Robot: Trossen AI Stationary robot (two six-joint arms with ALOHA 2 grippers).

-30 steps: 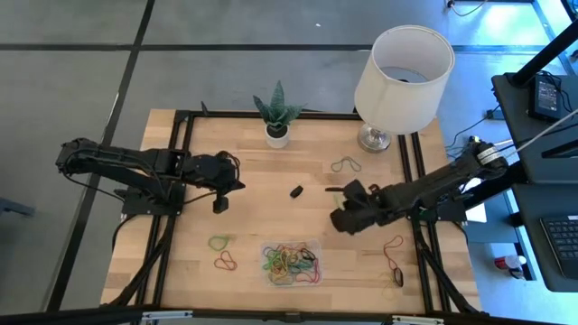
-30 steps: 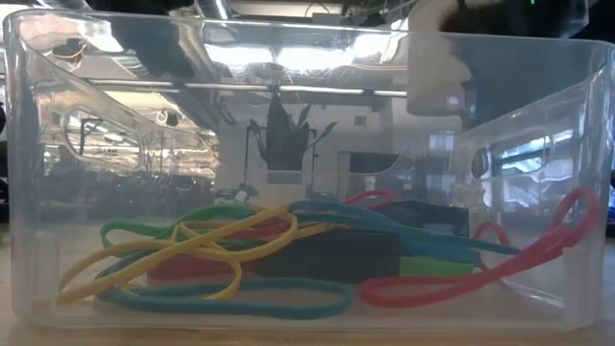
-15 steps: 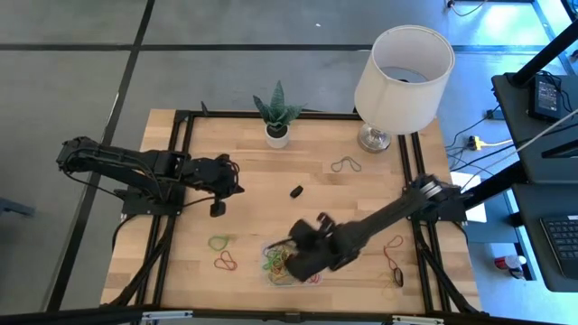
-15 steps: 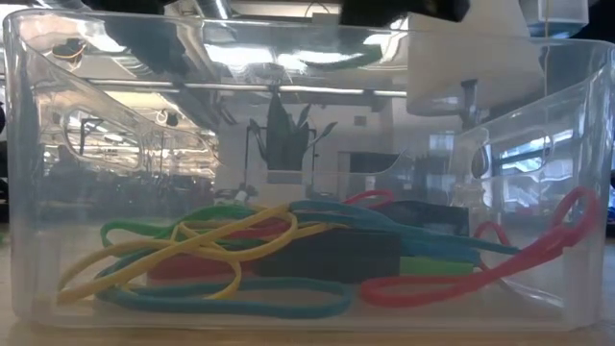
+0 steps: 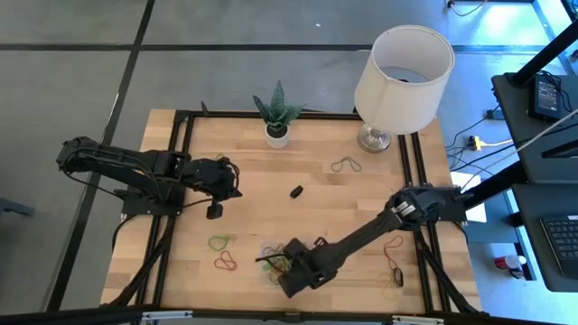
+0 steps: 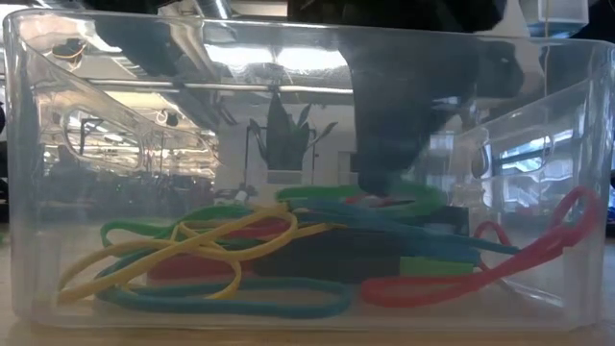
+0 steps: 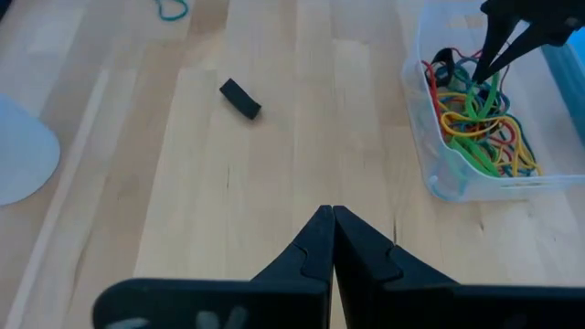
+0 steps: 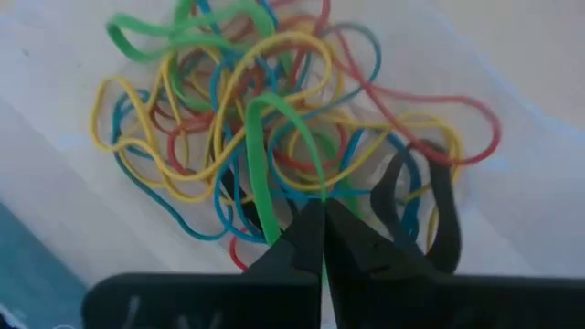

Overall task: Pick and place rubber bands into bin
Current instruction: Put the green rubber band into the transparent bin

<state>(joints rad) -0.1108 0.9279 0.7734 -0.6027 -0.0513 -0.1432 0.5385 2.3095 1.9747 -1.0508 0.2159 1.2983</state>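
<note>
Left of frame in the high view, I have the left gripper (image 5: 215, 209) parked over bare table (image 5: 253, 181) — fingers pressed together, nothing in them, as its own wrist view confirms.

Lower left of centre: two loose rubber bands on the wood, a green rubber band (image 5: 219, 242) and just below it a red rubber band (image 5: 225, 263).

Lower centre: the bin (image 5: 267, 268) sits near the table's front edge, mostly covered by the right arm. The right gripper (image 8: 318, 212) is down inside it; the fingers are closed on a green loop (image 8: 260, 174) that trails from the tips onto the heap of rubber bands (image 8: 238, 110) — yellow, blue, red and green, tangled on the bin floor. In the low view the dark gripper body stands over the pile behind the clear wall, with a green band right at its tip.

Centre: a small black block (image 5: 295, 191) lies alone on the wood. Above it, at the table's far edge, a potted plant (image 5: 277, 113).

Right of centre: a grey-green band (image 5: 344, 164) near the lamp (image 5: 403, 72) base.

Lower right: a red band (image 5: 394, 246) and a dark band (image 5: 396, 269) lie beside the right arm, well apart from the bin.
</note>
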